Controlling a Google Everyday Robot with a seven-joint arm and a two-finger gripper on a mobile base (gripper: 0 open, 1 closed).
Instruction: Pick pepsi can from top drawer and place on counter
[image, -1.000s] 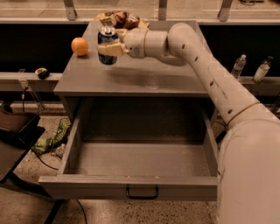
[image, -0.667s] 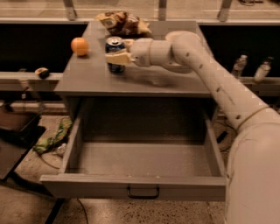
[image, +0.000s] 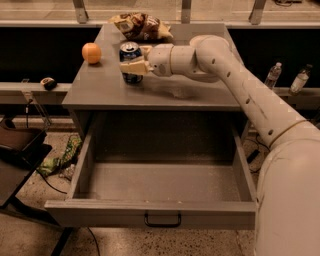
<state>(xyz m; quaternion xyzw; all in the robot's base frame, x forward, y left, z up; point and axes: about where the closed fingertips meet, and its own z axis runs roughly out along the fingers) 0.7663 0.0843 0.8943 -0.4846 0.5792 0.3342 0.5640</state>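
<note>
The pepsi can (image: 130, 56), dark blue with a silver top, stands upright on the counter (image: 175, 95) towards its back left. My gripper (image: 133, 65) reaches in from the right and is opening around the pepsi can, with a pale finger (image: 133, 68) across its front. The can's base looks level with the counter surface. The top drawer (image: 150, 212) is pulled fully open below the counter, its inside bare, and its dark handle (image: 162, 220) is at the front centre.
An orange ball (image: 91, 52) lies on the counter left of the can. A crumpled snack bag (image: 141, 26) lies at the counter's back edge. Two bottles (image: 273, 75) stand on a ledge at the right. My arm crosses the counter's right side.
My gripper has carried the pepsi can down and slightly right, from just above the counter's back left to standing on it. The drawer has not moved.
</note>
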